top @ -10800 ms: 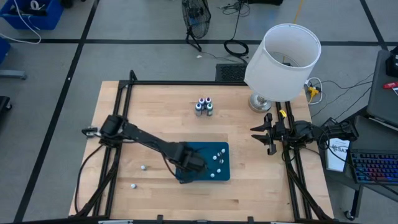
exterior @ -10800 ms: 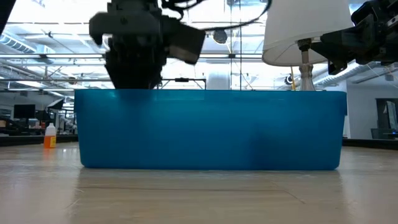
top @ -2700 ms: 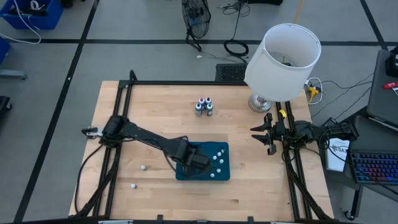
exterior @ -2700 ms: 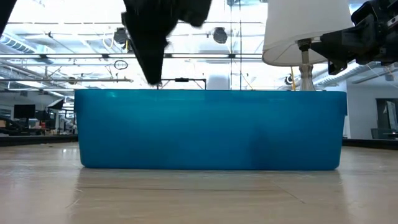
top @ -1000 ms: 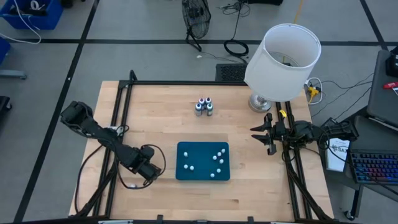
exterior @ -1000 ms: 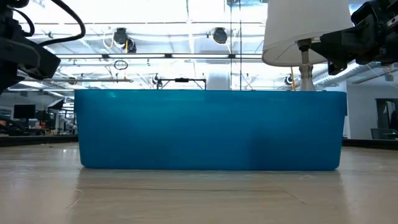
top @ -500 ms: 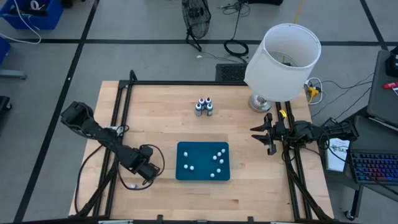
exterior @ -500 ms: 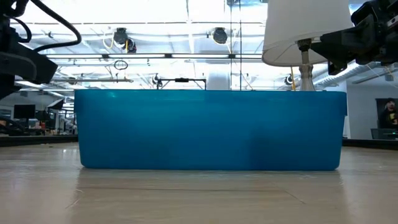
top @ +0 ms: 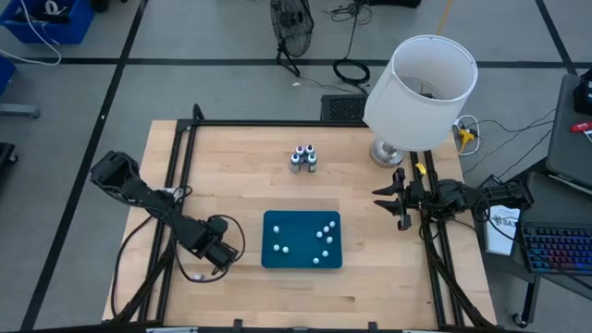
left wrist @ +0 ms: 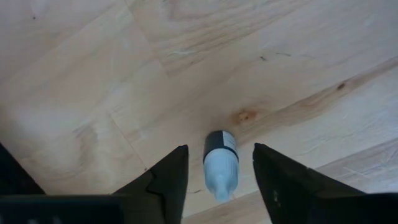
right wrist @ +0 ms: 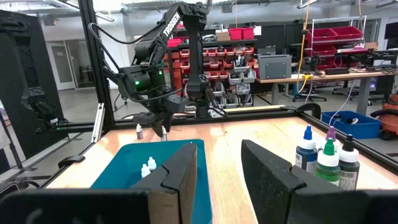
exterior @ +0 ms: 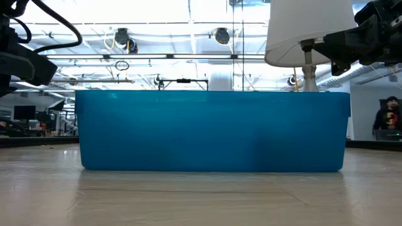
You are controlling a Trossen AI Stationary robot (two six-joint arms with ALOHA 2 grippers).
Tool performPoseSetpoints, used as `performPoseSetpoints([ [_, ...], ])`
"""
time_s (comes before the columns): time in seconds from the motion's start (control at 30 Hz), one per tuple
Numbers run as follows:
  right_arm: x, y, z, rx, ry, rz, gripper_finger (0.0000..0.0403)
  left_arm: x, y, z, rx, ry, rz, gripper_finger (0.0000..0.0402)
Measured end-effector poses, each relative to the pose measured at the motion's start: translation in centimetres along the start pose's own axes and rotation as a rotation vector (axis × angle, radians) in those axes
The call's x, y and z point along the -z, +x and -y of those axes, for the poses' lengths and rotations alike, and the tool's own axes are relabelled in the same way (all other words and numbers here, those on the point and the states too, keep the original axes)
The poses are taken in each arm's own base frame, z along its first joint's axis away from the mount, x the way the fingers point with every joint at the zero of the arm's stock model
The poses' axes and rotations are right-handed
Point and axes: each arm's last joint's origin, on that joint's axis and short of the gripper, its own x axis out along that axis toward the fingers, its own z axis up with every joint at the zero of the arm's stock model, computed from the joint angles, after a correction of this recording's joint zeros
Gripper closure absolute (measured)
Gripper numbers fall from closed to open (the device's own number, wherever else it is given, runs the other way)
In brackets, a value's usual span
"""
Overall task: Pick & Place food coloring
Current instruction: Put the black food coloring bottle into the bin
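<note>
A teal tray (top: 277, 225) is sitting on a pale wood table (top: 250, 166), white-capped bottles (top: 322, 237) showing inside it. A bottle (left wrist: 220, 155) with a white cap and dark body is lying on the light grain. A white lampshade (top: 421, 91) is far right, black arms either side.

We read one marking only: "TROSSEN" lettered in white along the left arm (right wrist: 176, 22), right wrist view.

A robotics lab: shelves of red parts bins (right wrist: 239, 59), workbenches (right wrist: 311, 78), overhead ceiling lights (exterior: 188, 12).
</note>
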Motion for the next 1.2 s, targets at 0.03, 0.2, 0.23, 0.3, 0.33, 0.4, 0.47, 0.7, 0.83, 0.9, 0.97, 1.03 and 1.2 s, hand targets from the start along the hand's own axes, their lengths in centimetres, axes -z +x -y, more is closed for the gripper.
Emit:
performPoseSetpoints([
  [0.03, 0.0, 0.0, 0.0, 0.0, 0.0, 0.001, 0.0289, 0.0, 0.0, 0.0, 0.0, 0.0, 0.0, 0.0237],
  [0.2, 0.0, 0.0, 0.0, 0.0, 0.0, 0.0, 0.0289, 0.0, 0.0, 0.0, 0.0, 0.001, 0.0, 0.0291],
  [0.23, 0.0, 0.0, 0.0, 0.0, 0.0, 0.0, 0.0289, 0.0, 0.0, 0.0, 0.0, 0.001, 0.0, 0.0301],
  [0.3, 0.0, 0.0, 0.0, 0.0, 0.0, 0.0, 0.0289, 0.0, 0.0, 0.0, 0.001, 0.004, 0.0, 0.0321],
  [0.33, 0.0, 0.0, 0.0, 0.0, 0.0, 0.0, 0.0289, 0.0, 0.0, 0.0, 0.002, 0.011, 0.002, 0.033],
  [0.4, 0.0, 0.0, 0.0, 0.0, 0.0, 0.0, 0.0289, 0.0, -0.1, 0.0, 0.003, 0.03, 0.005, 0.0338],
  [0.47, 0.0, 0.0, 0.0, 0.0, 0.0, 0.0, 0.0289, -0.1, -0.1, 0.0, 0.005, 0.046, 0.007, 0.0338],
  [0.7, 0.0, 0.0, 0.0, 0.0, 0.0, 0.001, 0.0289, -1.6, -3.4, 2.5, 0.127, 0.207, 0.136, 0.0338],
  [0.83, 0.0, 0.0, 0.0, 0.0, 0.0, 0.0, 0.0289, -3.0, -7.5, 4.6, 0.233, 0.343, 0.268, 0.0338],
  [0.9, 0.0, 0.0, 0.0, 0.0, 0.0, 0.0, 0.0289, -3.9, -9.8, 5.5, 0.285, 0.412, 0.346, 0.0338],
  [0.97, 0.0, 0.0, 0.0, 0.0, 0.0, 0.0, 0.0289, -5.1, -11.7, 6.2, 0.325, 0.47, 0.408, 0.0338],
  [1.03, 0.0, 0.0, 0.0, 0.0, 0.0, 0.0, 0.0289, -6.5, -13.0, 7.0, 0.341, 0.532, 0.447, 0.0338],
  [1.2, 0.0, 0.0, 0.0, 0.0, 0.0, 0.0, 0.0289, -9.8, -13.2, 9.8, 0.348, 0.688, 0.45, 0.0338],
])
